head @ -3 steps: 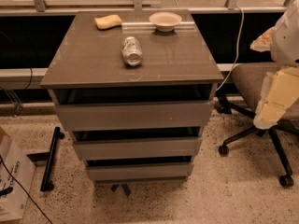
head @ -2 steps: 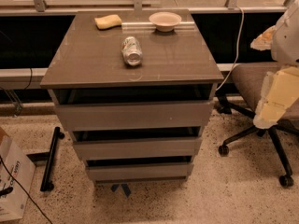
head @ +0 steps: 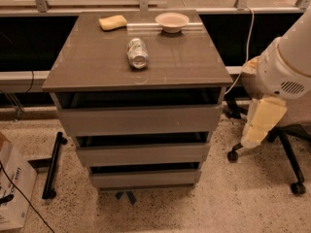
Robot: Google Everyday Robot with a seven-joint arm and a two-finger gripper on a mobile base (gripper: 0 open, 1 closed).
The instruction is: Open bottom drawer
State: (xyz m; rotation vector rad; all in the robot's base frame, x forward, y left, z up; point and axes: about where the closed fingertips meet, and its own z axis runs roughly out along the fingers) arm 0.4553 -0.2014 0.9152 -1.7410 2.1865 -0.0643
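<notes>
Three flat grey-brown drawer fronts stacked under grey-brown cabinet top (head: pixel 97 67). Target, bottom drawer (head: pixel 145 177), lowest, just above speckled floor, looks shut: no grey box showing, only dark gap over it. Cream-coloured gripper (head: pixel 265 123) hangs off white arm (head: pixel 286 67) at right, well apart from cabinet, above black office chair base (head: pixel 286 149); wide open. Task not started by look of it: approach, contact, pull all left. Silver can (head: pixel 137 52) on its side, yellow sponge (head: pixel 112 22), white bowl (head: pixel 172 21) on top.

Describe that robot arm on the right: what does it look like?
The arm is a fat, rounded white shell with a small slotted vent. Under it, right of the drawer unit, hangs the gripper: a blocky, pale cream piece.
</notes>
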